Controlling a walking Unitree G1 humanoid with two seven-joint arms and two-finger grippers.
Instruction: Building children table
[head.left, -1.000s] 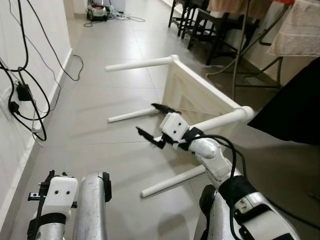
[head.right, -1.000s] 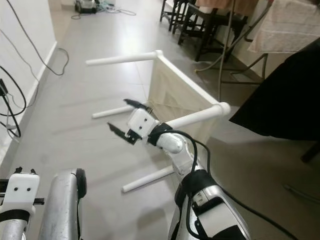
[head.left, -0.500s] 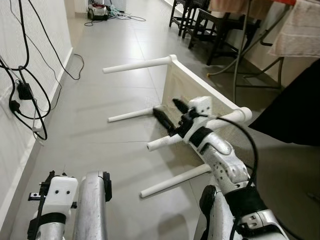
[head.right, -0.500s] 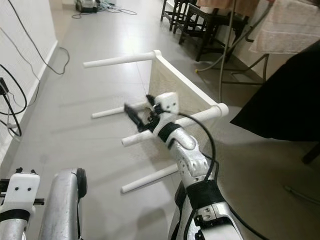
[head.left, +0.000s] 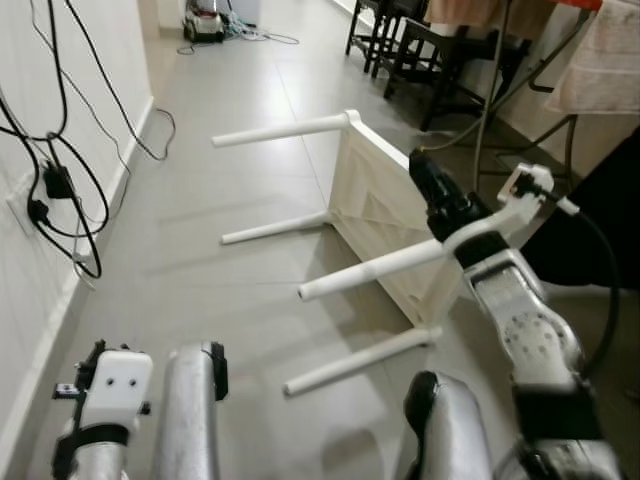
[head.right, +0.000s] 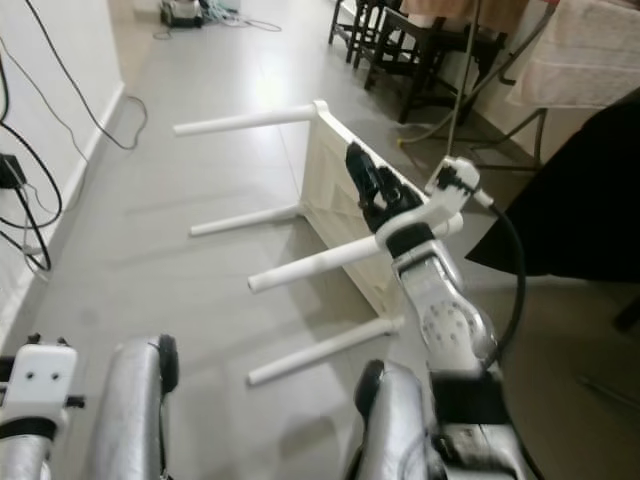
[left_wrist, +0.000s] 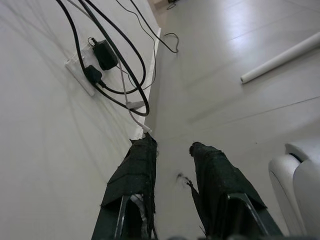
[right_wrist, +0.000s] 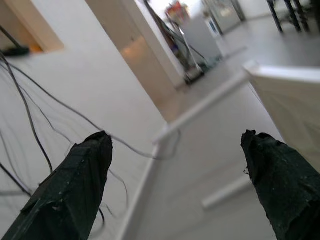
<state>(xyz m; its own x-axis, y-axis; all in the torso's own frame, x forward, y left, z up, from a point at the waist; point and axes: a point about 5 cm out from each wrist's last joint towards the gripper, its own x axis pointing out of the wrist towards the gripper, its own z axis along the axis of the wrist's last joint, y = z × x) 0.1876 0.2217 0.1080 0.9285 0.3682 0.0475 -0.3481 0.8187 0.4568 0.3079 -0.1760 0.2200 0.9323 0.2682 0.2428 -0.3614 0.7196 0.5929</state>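
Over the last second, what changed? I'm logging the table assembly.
The right tool swung up and back from beside the near upper table leg to above the tabletop edge, fingers open, gripping nothing. The table stayed on its side on the floor, and the left tool stayed idle.

Grey tiled floor (head.left: 230, 290): white children's table (head.left: 385, 205) lying on side, legs horizontal; black cable (head.left: 150, 135) by wall.
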